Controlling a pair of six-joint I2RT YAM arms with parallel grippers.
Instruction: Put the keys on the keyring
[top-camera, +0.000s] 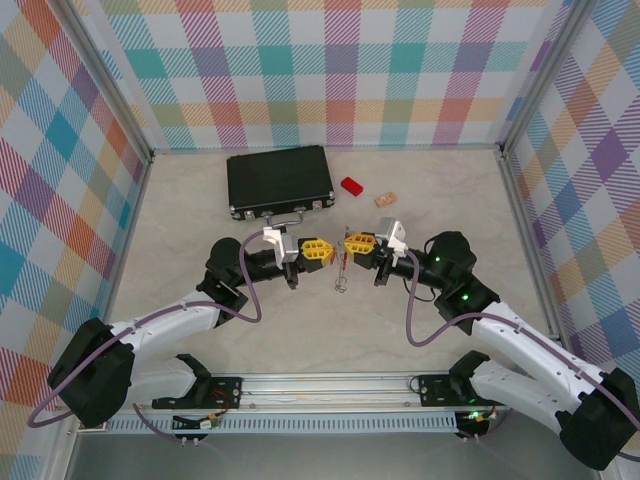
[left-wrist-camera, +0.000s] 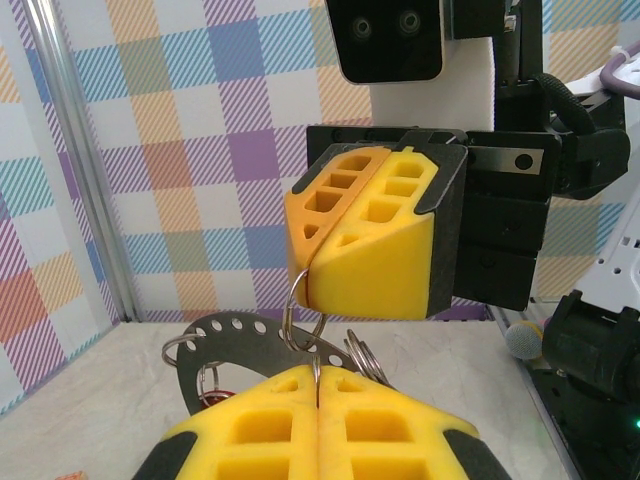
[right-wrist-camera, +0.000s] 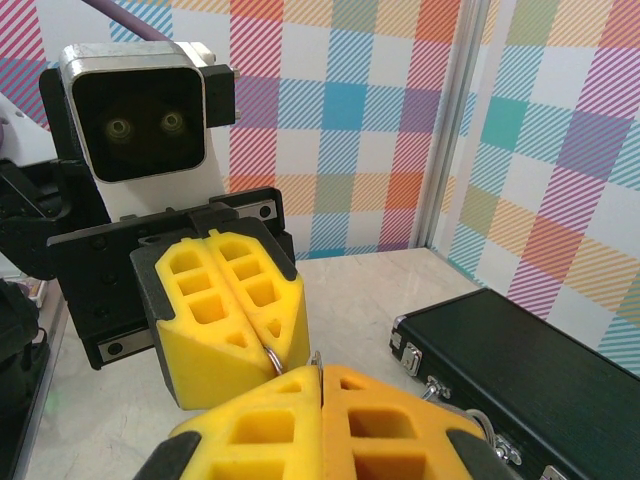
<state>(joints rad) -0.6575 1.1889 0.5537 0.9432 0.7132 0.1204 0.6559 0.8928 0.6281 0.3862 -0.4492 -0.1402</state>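
The keyring (top-camera: 342, 272) is held between the two grippers, which meet tip to tip. The left gripper (top-camera: 326, 253) and the right gripper (top-camera: 350, 243) are both clamped on it. Behind them a black case (top-camera: 279, 182), a red block (top-camera: 351, 185) and a small tan piece (top-camera: 384, 199) are seen, well apart.

Bare table (top-camera: 170, 240) L & R of ctr; black case (top-camera: 279, 182), red block (top-camera: 351, 186) close behind.
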